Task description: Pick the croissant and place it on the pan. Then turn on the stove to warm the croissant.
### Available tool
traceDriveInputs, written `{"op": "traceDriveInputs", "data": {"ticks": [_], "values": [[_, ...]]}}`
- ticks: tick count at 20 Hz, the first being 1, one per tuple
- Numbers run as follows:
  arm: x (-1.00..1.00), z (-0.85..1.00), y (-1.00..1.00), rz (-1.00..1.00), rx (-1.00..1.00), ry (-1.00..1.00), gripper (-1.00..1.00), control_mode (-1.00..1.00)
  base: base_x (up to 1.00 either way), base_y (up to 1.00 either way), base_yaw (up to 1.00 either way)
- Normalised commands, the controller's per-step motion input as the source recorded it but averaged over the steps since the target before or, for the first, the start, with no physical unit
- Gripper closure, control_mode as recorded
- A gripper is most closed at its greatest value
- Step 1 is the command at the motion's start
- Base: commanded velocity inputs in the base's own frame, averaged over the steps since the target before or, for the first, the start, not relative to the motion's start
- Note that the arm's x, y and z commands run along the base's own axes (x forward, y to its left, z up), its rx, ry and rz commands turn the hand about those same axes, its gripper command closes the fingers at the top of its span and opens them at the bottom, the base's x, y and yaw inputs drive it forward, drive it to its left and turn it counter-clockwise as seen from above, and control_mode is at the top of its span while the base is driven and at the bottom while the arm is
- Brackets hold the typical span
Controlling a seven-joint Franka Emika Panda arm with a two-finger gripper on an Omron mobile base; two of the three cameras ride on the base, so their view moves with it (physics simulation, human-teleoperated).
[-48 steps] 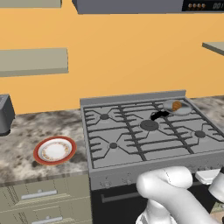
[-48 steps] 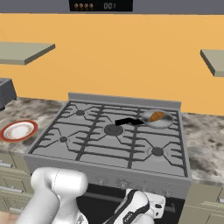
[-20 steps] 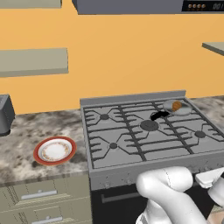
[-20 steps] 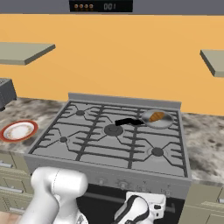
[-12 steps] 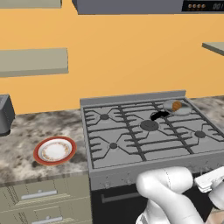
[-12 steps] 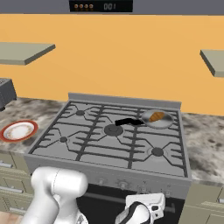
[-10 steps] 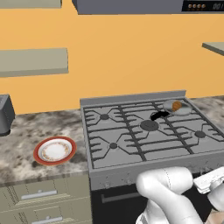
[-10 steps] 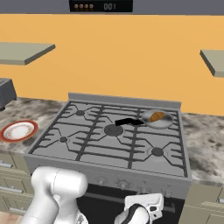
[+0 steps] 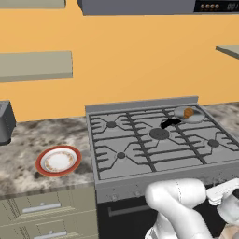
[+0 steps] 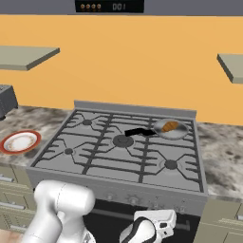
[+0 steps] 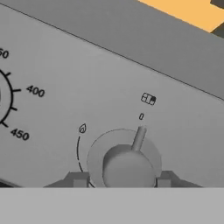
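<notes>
The croissant (image 9: 188, 112) (image 10: 171, 126) lies in the small grey pan (image 9: 179, 112) (image 10: 161, 129) on the back right burner of the stove (image 9: 140, 156) (image 10: 104, 163). The pan's black handle points toward the middle burner. My gripper (image 11: 121, 180) is down at the stove's front panel. In the hand view its two fingertips (image 11: 78, 179) flank a round grey knob (image 11: 129, 168), and the gripper is open around it. The knob's pointer stands at the 0 mark, with a flame symbol to its left.
A red-rimmed white plate (image 9: 58, 161) (image 10: 20, 141) sits on the speckled counter left of the stove. A dark appliance (image 9: 3, 122) stands at the far left. An oven temperature dial (image 11: 4, 98) lies left of the knob. Drawers (image 9: 42, 210) run under the counter.
My hand at the stove front has shifted and turned slightly. The croissant, pan and plate have stayed put.
</notes>
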Motion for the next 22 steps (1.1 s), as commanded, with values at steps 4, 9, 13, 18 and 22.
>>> {"op": "traceDriveInputs", "data": {"ticks": [4,9,13,18,22], "values": [[0.20,0.66,0.53,0.28,-0.50,-0.27,1.00,-1.00,0.00,0.00,0.00],[0.02,0.55,0.20,0.41,-0.47,-0.37,1.00,-1.00,0.00,0.00,0.00],[0.04,0.48,0.01,0.54,-0.36,-0.30,1.00,-1.00,0.00,0.00,0.00],[0.07,0.24,0.00,0.68,-0.23,-0.23,1.00,-1.00,0.00,0.00,0.00],[0.00,0.01,0.00,0.77,-0.22,-0.26,1.00,-1.00,0.00,0.00,0.00]]}}
